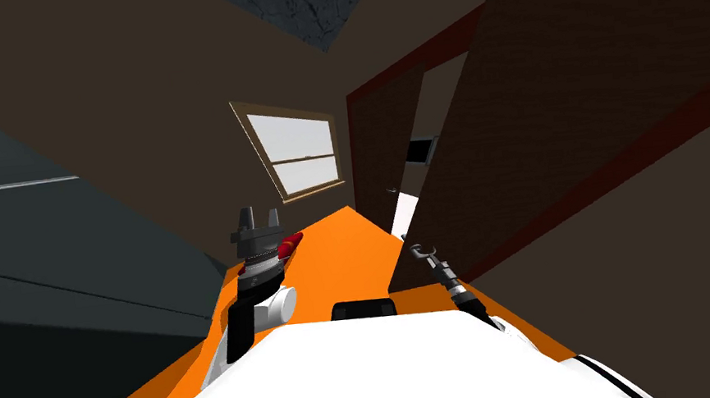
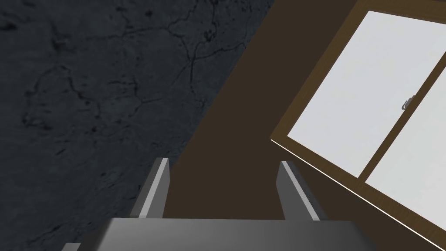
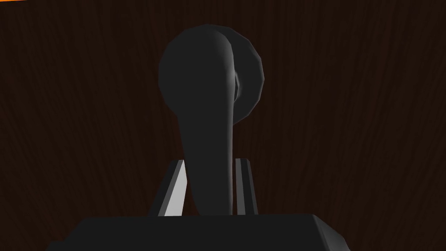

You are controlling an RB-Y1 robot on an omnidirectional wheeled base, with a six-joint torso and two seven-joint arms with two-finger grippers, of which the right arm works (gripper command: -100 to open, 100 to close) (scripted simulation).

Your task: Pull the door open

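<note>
The dark brown door (image 1: 578,62) stands ajar on my right, swung out from its red-brown frame (image 1: 354,126). Its dark lever handle (image 3: 209,109) on a round plate runs down between my right gripper's fingers, which press its sides. My right gripper (image 3: 211,163) is shut on the handle; the head view shows that gripper (image 1: 419,249) at the door's edge, low down. The door's face (image 3: 348,130) lies close behind the handle. My left gripper (image 1: 257,216) is raised on the left, away from the door, and stands open (image 2: 224,163) with nothing between its fingers.
An orange floor (image 1: 326,253) runs ahead to a wall with a window (image 1: 299,153). A dark grey wall (image 1: 60,240) closes in on the left. Through the gap beside the door, a pale strip (image 1: 406,212) shows.
</note>
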